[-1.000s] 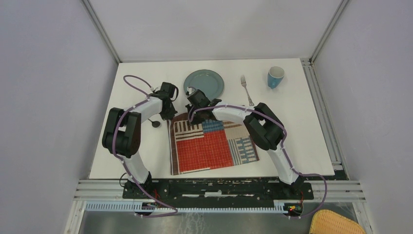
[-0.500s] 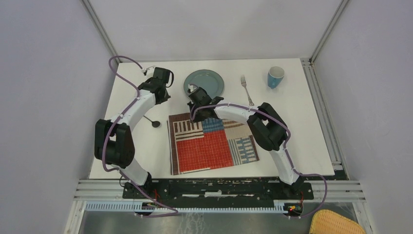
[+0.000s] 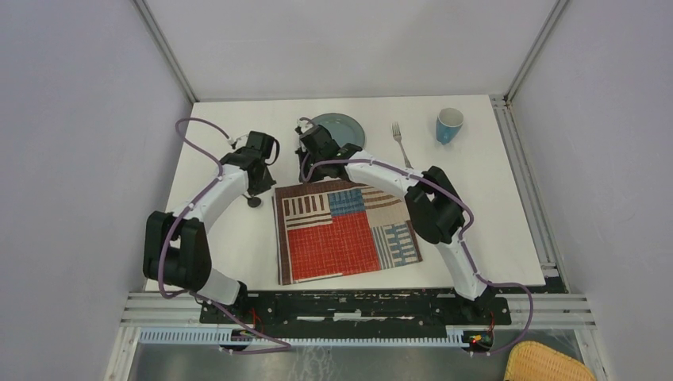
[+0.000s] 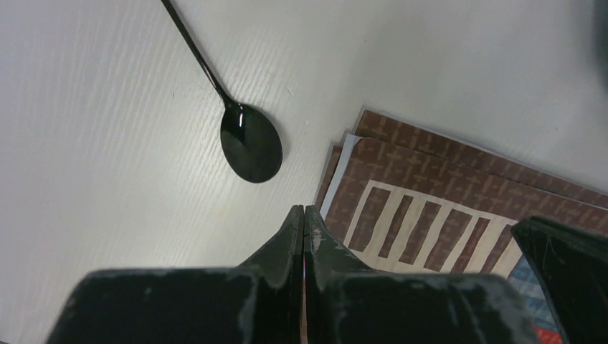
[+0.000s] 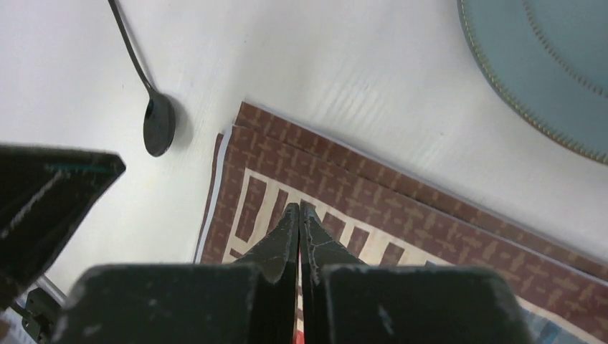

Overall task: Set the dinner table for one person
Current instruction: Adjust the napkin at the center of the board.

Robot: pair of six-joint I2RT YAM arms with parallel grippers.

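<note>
The white dinner table (image 3: 492, 206) holds a striped patchwork placemat (image 3: 341, 230) lying flat in the middle. A teal plate (image 3: 345, 131), a silver fork (image 3: 401, 144) and a blue cup (image 3: 449, 125) sit along the far side. A black spoon (image 3: 252, 200) lies left of the placemat. My left gripper (image 3: 260, 181) is shut and empty over the placemat's far left corner (image 4: 444, 208), beside the spoon (image 4: 251, 147). My right gripper (image 3: 308, 171) is shut and empty above the placemat's far edge (image 5: 401, 208), between the spoon (image 5: 158, 125) and the plate (image 5: 545, 64).
Metal rails (image 3: 532, 198) edge the table on the right and near sides, and grey walls close in the left, right and back. The two grippers hang close together; each shows in the other's wrist view. A yellow basket (image 3: 548, 363) sits below the table at the bottom right.
The left arm lifted up from the placemat's far left corner. The right gripper drew back from the placemat toward the plate.
</note>
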